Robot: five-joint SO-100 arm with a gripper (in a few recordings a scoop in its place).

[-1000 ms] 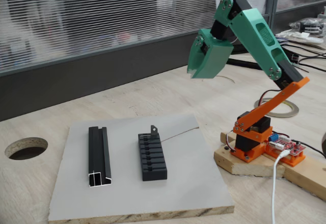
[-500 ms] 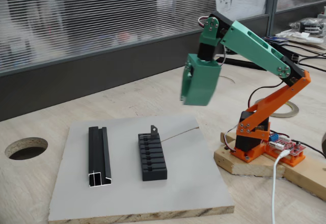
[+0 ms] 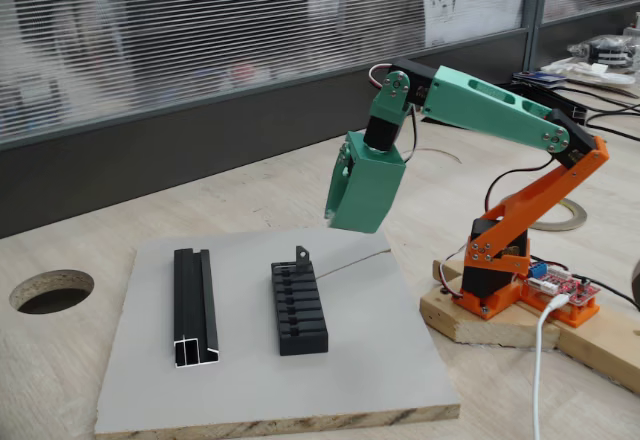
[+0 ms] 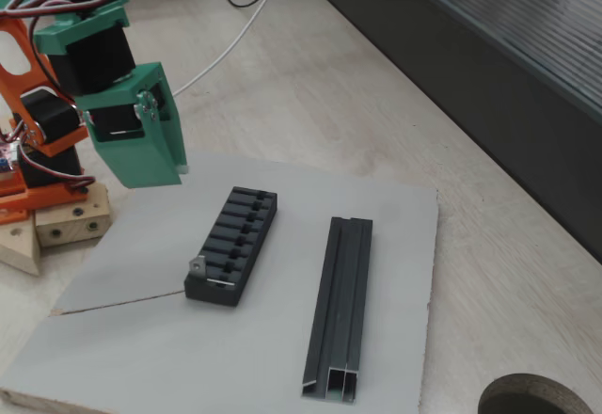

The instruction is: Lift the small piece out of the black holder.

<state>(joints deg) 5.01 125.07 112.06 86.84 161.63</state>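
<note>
Green two-finger gripper (image 3: 337,222), its opening not discernible, hangs at frame centre, not yet above the tiny grey metal tab (image 3: 300,254) standing in the slotted black block's (image 3: 299,309) far end slot; a sideways move to the tab, then a vertical descent, seems advisable.

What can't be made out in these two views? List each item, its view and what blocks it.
- Green hand: open or shut is unreadable in both fixed views; its green housing covers the fingertips.
- Tiny grey metal tab in the short black slotted block: too small in both fixed views to show how it is seated.
- Round hole in the wooden table: cut off by the bottom edge.
</note>
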